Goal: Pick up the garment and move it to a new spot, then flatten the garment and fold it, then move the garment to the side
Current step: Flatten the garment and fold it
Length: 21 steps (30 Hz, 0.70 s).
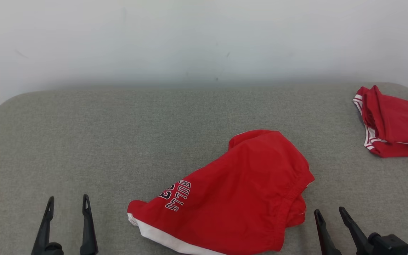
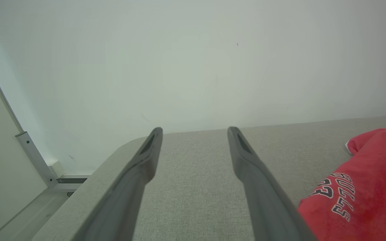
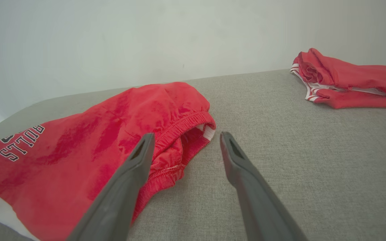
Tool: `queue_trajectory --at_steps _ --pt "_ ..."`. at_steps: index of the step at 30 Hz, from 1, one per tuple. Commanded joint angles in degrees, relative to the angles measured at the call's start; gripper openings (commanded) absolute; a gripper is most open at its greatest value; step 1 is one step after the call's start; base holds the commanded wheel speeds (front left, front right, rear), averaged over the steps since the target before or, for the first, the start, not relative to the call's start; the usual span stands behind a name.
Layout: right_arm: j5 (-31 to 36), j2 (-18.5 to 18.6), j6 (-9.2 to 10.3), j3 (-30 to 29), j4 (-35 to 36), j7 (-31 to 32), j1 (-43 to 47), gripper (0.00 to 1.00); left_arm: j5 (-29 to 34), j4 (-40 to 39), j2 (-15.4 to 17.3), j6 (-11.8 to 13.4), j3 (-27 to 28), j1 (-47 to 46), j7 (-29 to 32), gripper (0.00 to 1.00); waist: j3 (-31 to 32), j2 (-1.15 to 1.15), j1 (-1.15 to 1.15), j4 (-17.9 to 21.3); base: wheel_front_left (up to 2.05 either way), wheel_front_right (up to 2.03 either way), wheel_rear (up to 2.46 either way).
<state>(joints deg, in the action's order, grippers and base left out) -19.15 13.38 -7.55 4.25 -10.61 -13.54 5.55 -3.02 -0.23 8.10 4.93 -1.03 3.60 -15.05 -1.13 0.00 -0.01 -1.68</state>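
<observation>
The left jaws are standing spread wide with nothing between them, their dark fingers (image 1: 88, 226) pointing across the bare grey fabric counter (image 1: 119, 141) at the near left. The right jaws are gaping just as wide and gripping nothing, their fingers (image 1: 322, 230) sitting just beside the elastic waistband of the red garment (image 1: 232, 198). The garment, shorts with white "BULLS" lettering and a white hem, is lying crumpled on the counter between the two pairs of jaws, nearer the right pair. A second red garment (image 1: 395, 124) with white stripes is lying folded at the far right edge, well apart.
</observation>
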Motion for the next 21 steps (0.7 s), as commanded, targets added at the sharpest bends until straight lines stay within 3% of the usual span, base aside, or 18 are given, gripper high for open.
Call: queue_trajectory --at_steps 1,21 --pt "-0.51 -0.31 0.16 0.22 -0.46 0.28 -0.9 1.0 0.3 -0.22 -0.05 -0.24 0.0 0.91 -0.16 1.0 -0.08 0.0 0.01 -0.32 0.0 0.0 0.0" --pt "-3.92 2.47 0.16 5.56 -19.21 6.56 -16.16 1.0 0.09 2.08 -2.31 -2.03 -0.73 -1.18 -0.16 1.0 -1.84 0.0 0.01 -5.19 0.0 0.0 0.0"
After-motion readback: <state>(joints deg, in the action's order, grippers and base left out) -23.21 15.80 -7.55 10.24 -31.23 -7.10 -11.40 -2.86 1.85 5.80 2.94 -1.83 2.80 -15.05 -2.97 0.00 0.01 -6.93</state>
